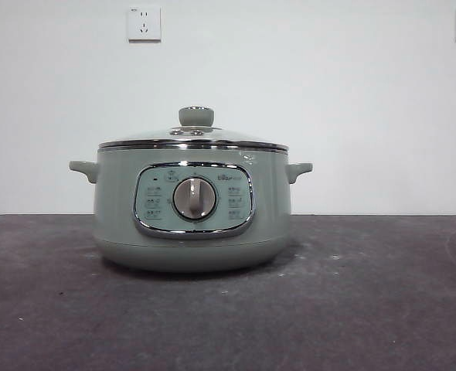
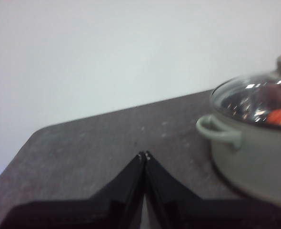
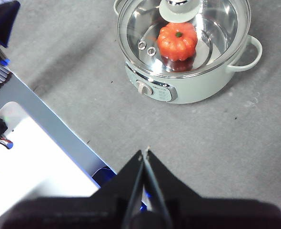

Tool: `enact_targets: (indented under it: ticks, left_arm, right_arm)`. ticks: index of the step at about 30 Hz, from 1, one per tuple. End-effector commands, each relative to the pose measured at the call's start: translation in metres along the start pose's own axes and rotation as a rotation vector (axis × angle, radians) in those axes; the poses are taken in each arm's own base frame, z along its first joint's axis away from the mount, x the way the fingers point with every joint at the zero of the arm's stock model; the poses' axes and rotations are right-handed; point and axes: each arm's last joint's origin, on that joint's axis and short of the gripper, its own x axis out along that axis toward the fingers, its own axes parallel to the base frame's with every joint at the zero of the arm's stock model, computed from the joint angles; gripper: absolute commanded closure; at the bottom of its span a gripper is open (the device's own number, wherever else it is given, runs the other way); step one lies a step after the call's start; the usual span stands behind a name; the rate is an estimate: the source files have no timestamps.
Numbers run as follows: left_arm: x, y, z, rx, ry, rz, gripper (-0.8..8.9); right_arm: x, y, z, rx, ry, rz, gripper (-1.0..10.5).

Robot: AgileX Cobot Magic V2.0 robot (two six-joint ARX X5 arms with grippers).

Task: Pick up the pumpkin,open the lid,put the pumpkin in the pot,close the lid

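Pot: the pot point(image 1: 192, 212) stands nearest the front view, upright near the middle of the surface point(image 1: 382, 309), dial panel facing forward and a small handle on each side.
Lid: the lid point(image 1: 194, 141) sits level on the pot's rim with its knob on top, so the pot is closed; judged from this, the closing step looks done.
Pumpkin: the pumpkin point(image 3: 177, 40) rests inside the pot, on the shiny floor, seen through the glass in the right wrist view and as an orange patch point(image 2: 280, 116) in the left wrist view.
Left gripper: the left gripper point(image 2: 144, 155) hangs over the surface well apart from the pot, which shows to one side with a handle toward it; its jaws are pressed together and hold nothing.
Right gripper: the right gripper point(image 3: 145, 151) hangs high above the surface, looking down on the pot from well apart; its jaws are closed tight and empty.
Why so: with the pumpkin enclosed and both arms clear, nothing seems left to handle.
Surface: dark grey, matt, scuffed with pale specks.
Room: a plain white wall point(image 1: 352, 100) behind, with a socket point(image 1: 144, 24) above the pot and another at the corner.
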Motion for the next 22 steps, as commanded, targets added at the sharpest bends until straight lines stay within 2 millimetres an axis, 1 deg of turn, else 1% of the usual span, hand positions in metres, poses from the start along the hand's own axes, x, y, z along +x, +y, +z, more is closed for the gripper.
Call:
enact_targets:
  ticks: [1,6,11,17,22]
  left_arm:
    - [-0.001,-0.001,-0.014,-0.017,0.016,0.022,8.16]
    - [-0.002,-0.003,-0.032,-0.023,0.070,0.023,8.16]
    - [-0.004,-0.006,-0.046,-0.037,0.118,0.017,8.16]
    - [-0.006,-0.007,-0.053,-0.045,0.187,0.006,8.16]
    - [-0.006,-0.007,-0.052,-0.051,0.181,0.004,8.16]
  right_arm:
    - [-0.001,0.000,-0.002,0.010,0.010,0.000,9.5]
    - [-0.001,0.000,-0.002,0.010,0.009,-0.001,9.5]
    - [-0.001,0.000,-0.002,0.010,0.009,0.000,9.5]
    - [-0.001,0.000,-0.002,0.010,0.010,-0.001,9.5]
    - [-0.001,0.000,-0.002,0.009,0.009,-0.001,9.5]
